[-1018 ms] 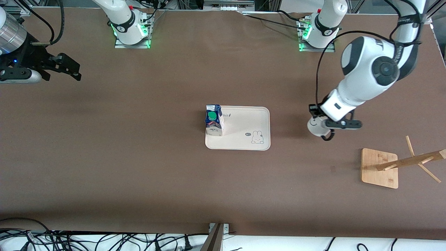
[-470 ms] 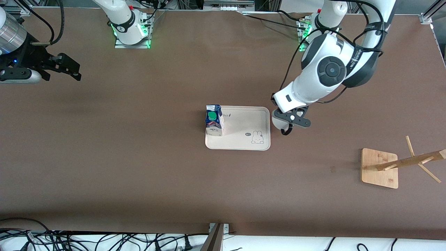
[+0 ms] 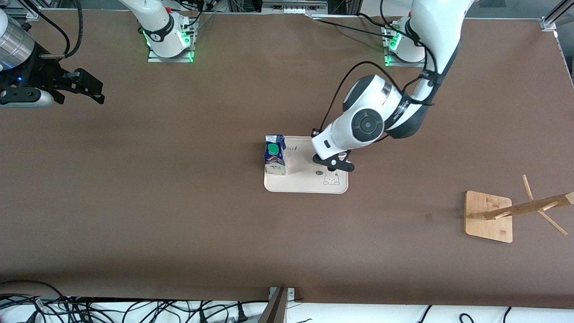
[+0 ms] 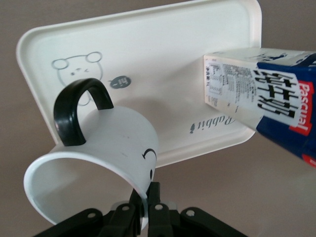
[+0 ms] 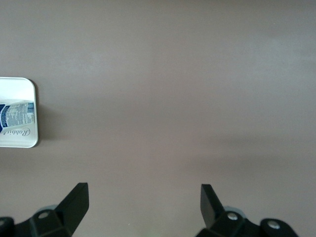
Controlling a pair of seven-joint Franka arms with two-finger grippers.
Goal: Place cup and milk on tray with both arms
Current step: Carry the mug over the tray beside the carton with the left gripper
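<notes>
The left gripper (image 3: 333, 163) hung over the tray (image 3: 306, 183), above the part of it toward the left arm's end of the table, close to the rabbit drawing (image 3: 331, 177). In the left wrist view its fingers (image 4: 157, 202) were pinched together on the wall of the cup (image 4: 106, 150), one inside the rim and one outside, so the cup was held by its lip. The cup lay tilted, its black handle (image 4: 76, 109) turned up toward the camera and part of the smiley face showing on its side. In the front view the arm's wrist hid most of the cup, and whether its base touched the tray could not be told.

The milk (image 3: 275, 154) stood upright on the tray, at the edge toward the right arm's end of the table, its green cap (image 3: 271, 148) on top. A bare stretch of tray lay between the carton and the cup, and the "Rabbit" lettering (image 4: 213, 123) showed there in the left wrist view.

The right gripper (image 3: 83, 87) waited well apart from the tray, over bare table at the right arm's end. Its fingers (image 5: 75, 201) stood wide apart with nothing between them.

A wooden rack (image 3: 518, 209) on a square base stood near the left arm's end of the table, nearer the front camera than the tray and well apart from it. Cables (image 3: 112, 309) lay along the table's near edge.
</notes>
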